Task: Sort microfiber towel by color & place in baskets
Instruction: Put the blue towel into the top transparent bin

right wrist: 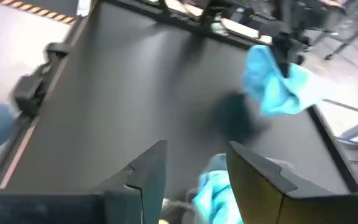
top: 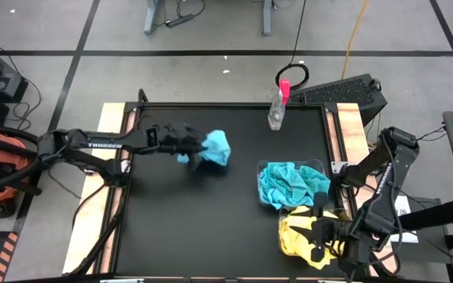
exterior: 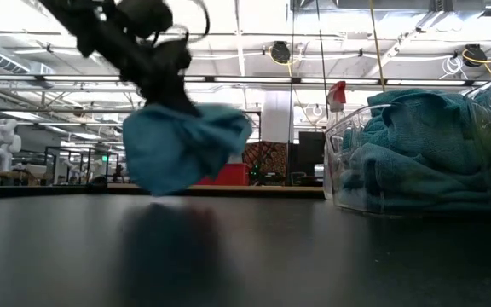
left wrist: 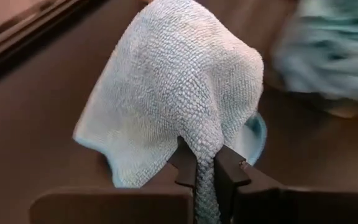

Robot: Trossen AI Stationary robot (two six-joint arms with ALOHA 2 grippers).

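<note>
- My left gripper [top: 197, 147] is clamped on one blue towel [top: 216, 147], holding it off the table [top: 179, 228]; the low view shows it hanging clear of the black top.
- From the table's centre, that towel hangs at about eleven o'clock in the high view.
- In my left wrist view the cloth [left wrist: 179, 93] is pinched between my two fingers [left wrist: 185, 163], with the rest bunched up past them.
- I count two baskets, both near the right edge: one [top: 325, 169] at about three o'clock, filled with blue towels [top: 289, 185], and one [top: 285, 214] at about five o'clock, holding yellow cloth [top: 297, 240].
- How many blue towels lie in the first basket I cannot tell; they are heaped together.
- My right gripper [top: 318, 240] sits over the yellow basket with its fingers parted; my right wrist view shows an empty gap between them.
- One spray bottle [top: 277, 106] with a pink top stands at the far edge, at about one o'clock.
</note>
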